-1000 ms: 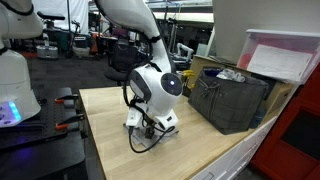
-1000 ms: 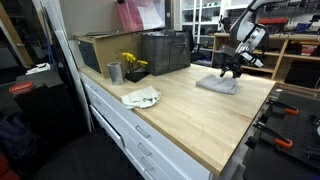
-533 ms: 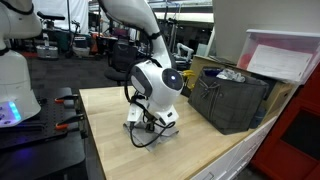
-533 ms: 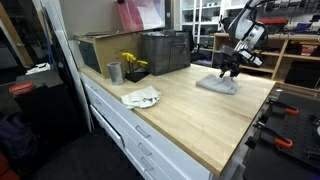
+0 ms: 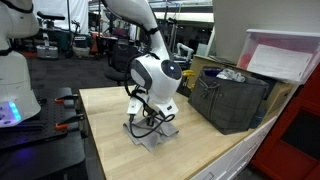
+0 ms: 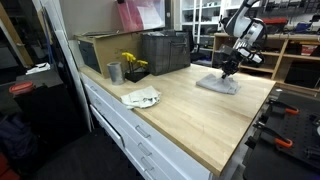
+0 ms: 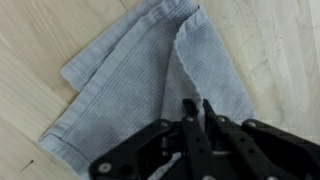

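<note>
The gripper (image 7: pixel 196 106) pinches a raised fold of the cloth (image 7: pixel 120 100), which spreads beneath it on the table (image 7: pixel 275 50).

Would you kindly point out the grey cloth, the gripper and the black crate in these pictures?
grey cloth (image 7: pixel 120 88), wrist view, flat middle of the fabric.
gripper (image 7: pixel 197 106), wrist view, midway between its fingertips.
black crate (image 5: pixel 228 104), an exterior view, its front wall.

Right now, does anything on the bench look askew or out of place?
The grey cloth lies skewed on the bench, one edge folded into a ridge that the hand pinches. A crumpled white rag sits near the front edge.
</note>
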